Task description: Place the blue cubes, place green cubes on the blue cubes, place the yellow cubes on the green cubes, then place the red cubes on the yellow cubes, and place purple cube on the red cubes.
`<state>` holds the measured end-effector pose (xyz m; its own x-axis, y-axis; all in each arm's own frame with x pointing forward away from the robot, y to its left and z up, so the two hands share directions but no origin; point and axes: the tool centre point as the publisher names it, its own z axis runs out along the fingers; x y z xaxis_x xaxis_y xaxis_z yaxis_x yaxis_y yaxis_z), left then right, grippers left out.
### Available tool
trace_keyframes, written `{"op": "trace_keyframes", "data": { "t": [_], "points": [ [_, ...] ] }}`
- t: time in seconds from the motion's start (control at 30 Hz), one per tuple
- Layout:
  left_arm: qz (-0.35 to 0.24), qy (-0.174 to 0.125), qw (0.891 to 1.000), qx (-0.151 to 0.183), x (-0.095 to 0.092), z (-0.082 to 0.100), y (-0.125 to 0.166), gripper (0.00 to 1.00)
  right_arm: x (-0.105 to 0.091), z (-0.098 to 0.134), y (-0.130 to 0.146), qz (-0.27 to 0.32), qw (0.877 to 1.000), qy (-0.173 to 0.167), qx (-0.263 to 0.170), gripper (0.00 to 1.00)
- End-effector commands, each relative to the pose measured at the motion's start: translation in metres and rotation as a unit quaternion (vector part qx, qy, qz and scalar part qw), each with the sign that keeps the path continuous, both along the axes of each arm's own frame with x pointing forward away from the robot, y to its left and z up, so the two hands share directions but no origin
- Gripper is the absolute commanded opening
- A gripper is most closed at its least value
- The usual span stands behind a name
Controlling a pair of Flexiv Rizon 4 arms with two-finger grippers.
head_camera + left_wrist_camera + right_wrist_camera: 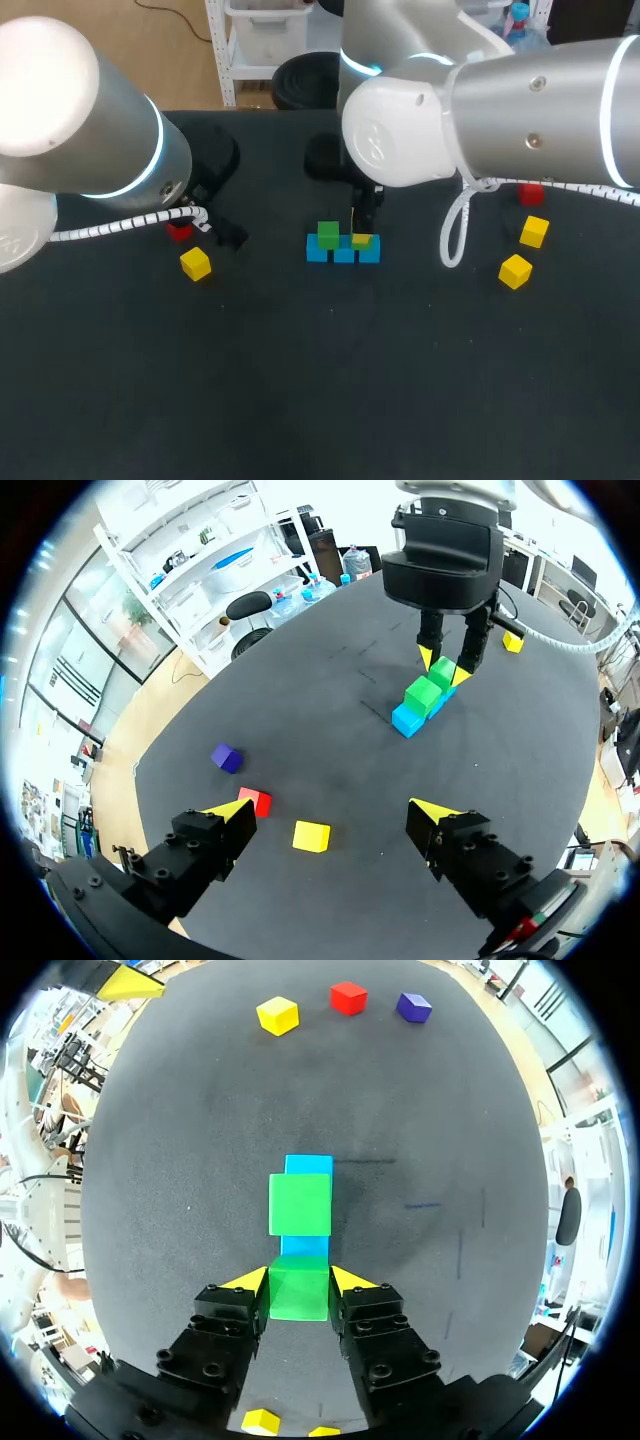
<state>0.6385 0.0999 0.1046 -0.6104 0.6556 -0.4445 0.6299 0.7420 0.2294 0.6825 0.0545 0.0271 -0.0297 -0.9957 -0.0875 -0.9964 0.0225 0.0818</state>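
Three blue cubes (343,252) form a row mid-table. One green cube (327,235) sits on the row's left end. My right gripper (299,1282) is opening around a second green cube (299,1295) at the row's right end (362,241); I cannot tell if it rests on the blue. In the right wrist view the placed green cube (300,1204) and blue cubes (308,1165) lie just ahead of the fingers. My left gripper (330,815) hangs open and empty over a yellow cube (311,836), with a red cube (255,801) and a purple cube (227,757) near it.
Left of the row lie a yellow cube (196,263) and a red cube (179,231), partly under my left arm's cable. At the right are two yellow cubes (534,231) (515,271) and a red cube (531,194). The table's front is bare black mat (320,400).
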Motion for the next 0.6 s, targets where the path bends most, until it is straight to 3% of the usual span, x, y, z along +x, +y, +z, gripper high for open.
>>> {"op": "trace_keyframes", "data": {
  "t": [0.03,0.1,0.4,0.6],
  "points": [
    [-0.001,0.0,1.0,-0.001,0.0001,-0.0001,0.0007,1.0,0.0,-0.0019,0.0002,0.002,1.0,0.001,0.0,0.45],
    [-0.001,0.0,1.0,-0.001,0.0001,-0.0001,0.0007,1.0,-0.0001,-0.0021,0.0003,0.002,1.0,0.0,-0.001,1.0],
    [-0.001,0.0,1.0,-0.001,0.0001,-0.0001,0.0007,1.0,-0.0002,-0.0012,0.0011,0.003,1.0,-0.003,-0.005,1.0],
    [-0.001,0.0,1.0,-0.001,0.0001,-0.0001,0.0007,1.0,-0.0014,0.007,-0.0005,-0.002,1.0,-0.025,0.006,1.0]
  ]
}}
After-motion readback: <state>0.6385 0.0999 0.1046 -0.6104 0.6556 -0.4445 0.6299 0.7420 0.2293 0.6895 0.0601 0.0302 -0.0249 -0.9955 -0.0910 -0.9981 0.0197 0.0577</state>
